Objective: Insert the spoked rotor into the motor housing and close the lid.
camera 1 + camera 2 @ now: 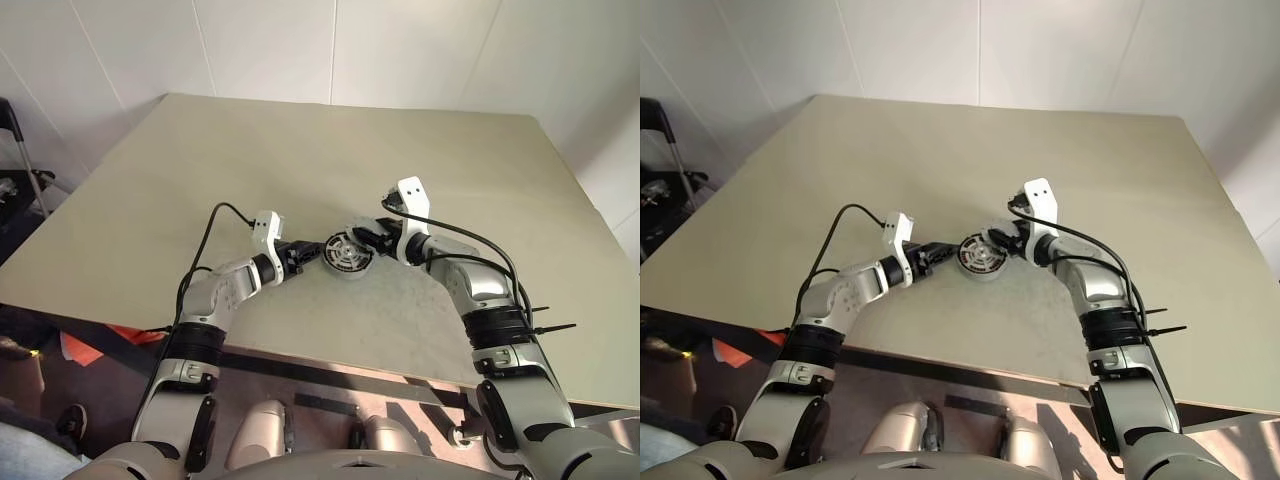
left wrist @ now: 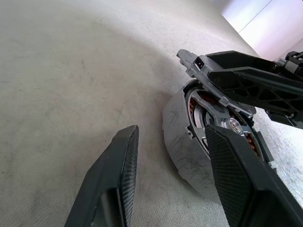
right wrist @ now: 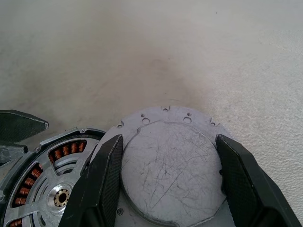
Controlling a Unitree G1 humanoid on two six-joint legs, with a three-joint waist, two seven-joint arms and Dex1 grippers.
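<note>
Your right gripper (image 3: 165, 179) had its jaws wide astride the scratched grey metal lid (image 3: 171, 166); your left gripper (image 2: 175, 175) stood half-open against the copper-wound round motor housing (image 2: 222, 125).

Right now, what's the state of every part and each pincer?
spoked rotor: seated in the housing, spokes facing up.
motor housing: flat on the table, uncovered, copper windings showing.
lid: off, beside the housing, overlapping its edge.
left pincer: open, at the housing's rim, holding nothing.
right pincer: at the lid, grip unclear.
</note>
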